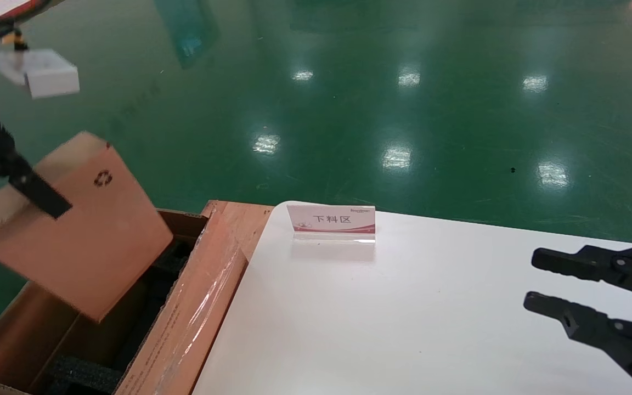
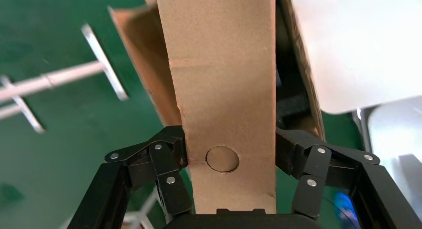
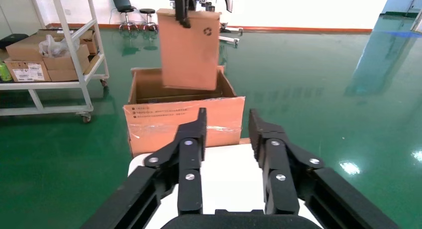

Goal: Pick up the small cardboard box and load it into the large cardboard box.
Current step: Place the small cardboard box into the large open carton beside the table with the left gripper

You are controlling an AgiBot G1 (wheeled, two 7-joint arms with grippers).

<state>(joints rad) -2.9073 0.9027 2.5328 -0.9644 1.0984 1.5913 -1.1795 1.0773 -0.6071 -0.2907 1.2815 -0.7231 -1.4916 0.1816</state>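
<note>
Now | left claw [image 2: 230,154] clenching small box [image 1: 74,230] | hanging over big box [image 1: 195,307] at 8 o'clock | right claw [image 3: 226,132] gaping, idling over table [image 1: 404,307].

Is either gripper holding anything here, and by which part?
The left gripper clamps the small cardboard box across its narrow edge face at its upper end. The right gripper is open and holds nothing.

Right gripper [image 3: 226,124] fingers apart over white table [image 3: 234,179]; small cardboard box [image 3: 189,50] hangs above large cardboard box [image 3: 184,117].
</note>
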